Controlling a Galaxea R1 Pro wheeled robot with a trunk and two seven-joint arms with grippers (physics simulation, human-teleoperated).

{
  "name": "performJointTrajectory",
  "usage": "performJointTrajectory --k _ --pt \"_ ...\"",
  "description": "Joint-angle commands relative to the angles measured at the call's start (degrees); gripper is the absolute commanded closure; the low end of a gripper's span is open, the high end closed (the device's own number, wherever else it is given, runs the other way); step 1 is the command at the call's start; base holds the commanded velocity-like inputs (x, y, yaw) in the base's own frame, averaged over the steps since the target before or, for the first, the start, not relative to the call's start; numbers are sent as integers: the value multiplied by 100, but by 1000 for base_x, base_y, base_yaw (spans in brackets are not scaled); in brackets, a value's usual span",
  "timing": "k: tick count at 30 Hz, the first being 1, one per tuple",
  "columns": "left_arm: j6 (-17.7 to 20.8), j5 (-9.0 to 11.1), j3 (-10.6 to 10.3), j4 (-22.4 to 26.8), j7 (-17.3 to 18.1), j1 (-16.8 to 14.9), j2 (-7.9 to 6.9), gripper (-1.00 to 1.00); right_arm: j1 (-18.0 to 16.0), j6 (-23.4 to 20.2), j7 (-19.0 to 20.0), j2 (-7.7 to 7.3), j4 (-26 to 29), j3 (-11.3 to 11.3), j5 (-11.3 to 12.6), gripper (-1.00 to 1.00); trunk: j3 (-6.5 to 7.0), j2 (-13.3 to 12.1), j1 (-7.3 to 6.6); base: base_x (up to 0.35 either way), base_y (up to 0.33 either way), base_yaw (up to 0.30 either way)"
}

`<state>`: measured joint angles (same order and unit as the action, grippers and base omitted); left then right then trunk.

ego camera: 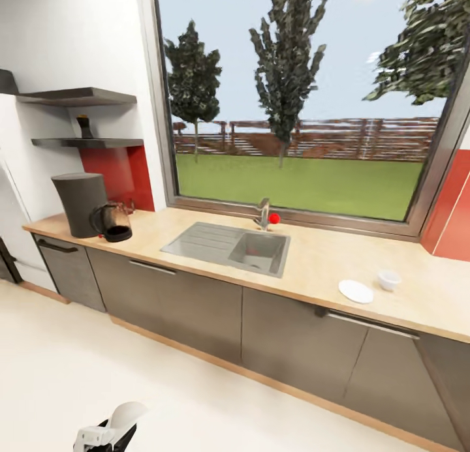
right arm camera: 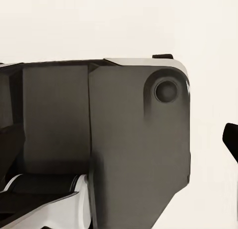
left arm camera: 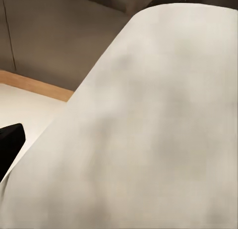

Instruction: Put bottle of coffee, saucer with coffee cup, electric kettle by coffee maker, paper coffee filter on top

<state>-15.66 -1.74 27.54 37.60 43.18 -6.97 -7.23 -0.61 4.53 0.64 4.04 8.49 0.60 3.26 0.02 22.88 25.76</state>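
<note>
The dark grey coffee maker (ego camera: 79,203) stands at the left end of the wooden countertop (ego camera: 320,259), with the black electric kettle (ego camera: 114,222) touching its right side. The bottle of coffee (ego camera: 83,126) stands on the lower wall shelf (ego camera: 88,142) above them. Far to the right, a white saucer (ego camera: 356,291) lies near the counter's front edge, and the white coffee cup (ego camera: 389,280) stands just beside it on the counter. My left gripper (ego camera: 104,434), low over the floor, is shut on a white paper coffee filter (left arm camera: 153,120). One dark fingertip (right arm camera: 231,140) of my right gripper shows.
A steel sink (ego camera: 230,246) with a faucet (ego camera: 262,213) is set in the counter under a big window. Grey cabinet fronts (ego camera: 189,302) run below. Pale floor (ego camera: 78,374) lies between me and the cabinets. My own dark body (right arm camera: 99,140) is close in the right wrist view.
</note>
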Motion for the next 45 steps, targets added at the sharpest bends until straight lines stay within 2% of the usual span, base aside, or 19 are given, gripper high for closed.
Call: performJointTrajectory --k 1,12,45 --pt "-20 -19 23 -7 33 -6 3 100 0 22 7 0 -5 8 34 -100 -2 4 2 4 2 279" --pt "-20 -19 23 -7 33 -6 3 100 0 22 7 0 -5 9 35 -100 -2 4 2 75 20 279" --pt "-16 -18 26 -7 33 -6 3 100 0 22 7 9 -5 10 34 -100 -2 4 2 296 140 279"
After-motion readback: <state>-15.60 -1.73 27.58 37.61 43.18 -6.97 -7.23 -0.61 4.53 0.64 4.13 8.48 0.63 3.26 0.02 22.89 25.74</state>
